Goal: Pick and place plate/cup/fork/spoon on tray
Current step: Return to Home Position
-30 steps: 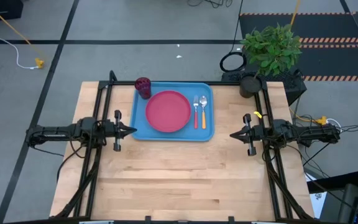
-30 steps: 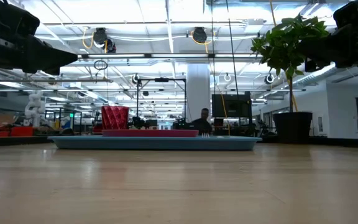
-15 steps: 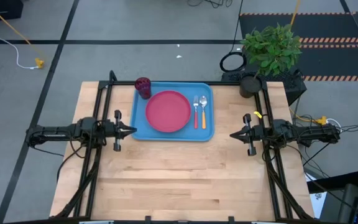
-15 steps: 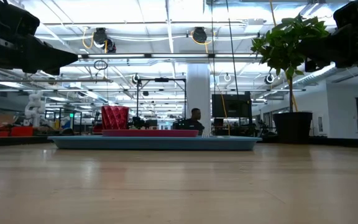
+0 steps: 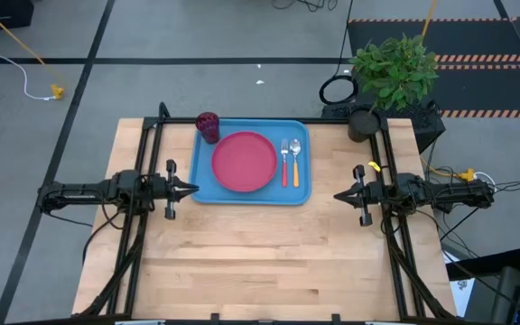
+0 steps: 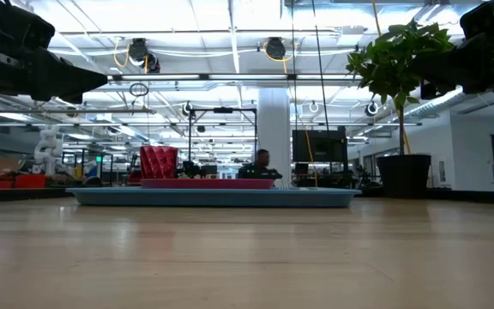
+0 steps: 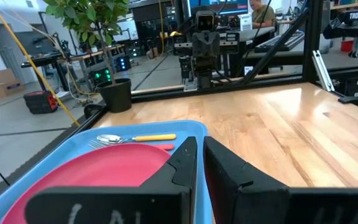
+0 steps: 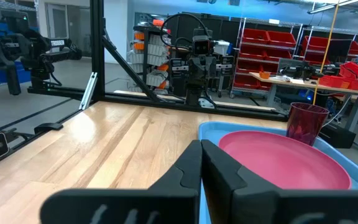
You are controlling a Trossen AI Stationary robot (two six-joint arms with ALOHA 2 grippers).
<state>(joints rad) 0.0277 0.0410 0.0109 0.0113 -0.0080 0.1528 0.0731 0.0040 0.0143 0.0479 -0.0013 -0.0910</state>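
Note:
The light blue tray (image 5: pixel 202 191) lies flat at the table's far middle. The pink-red plate (image 5: pixel 244 162) lies in its middle. The dark red cup (image 5: pixel 208 125) stands upright in the tray's far left corner. The fork (image 5: pixel 285 163) with the red-pink handle and the spoon (image 5: pixel 295 162) with the orange handle lie side by side on the tray, right of the plate. My left gripper (image 5: pixel 193 190) is shut and empty, raised at the tray's left near corner. My right gripper (image 5: pixel 338 195) is shut and empty, right of the tray. In the left wrist view the plate (image 7: pixel 92 171) and spoon (image 7: pixel 135 137) show.
A potted plant (image 5: pixel 391 72) stands at the table's far right corner. The near half of the wooden table (image 5: pixel 260 262) is bare wood. A person (image 6: pixel 262 163) shows far off in the room behind the table.
Neither arm nor any tableware has moved. The person in the room behind the table has shifted a little toward the left in the low view.

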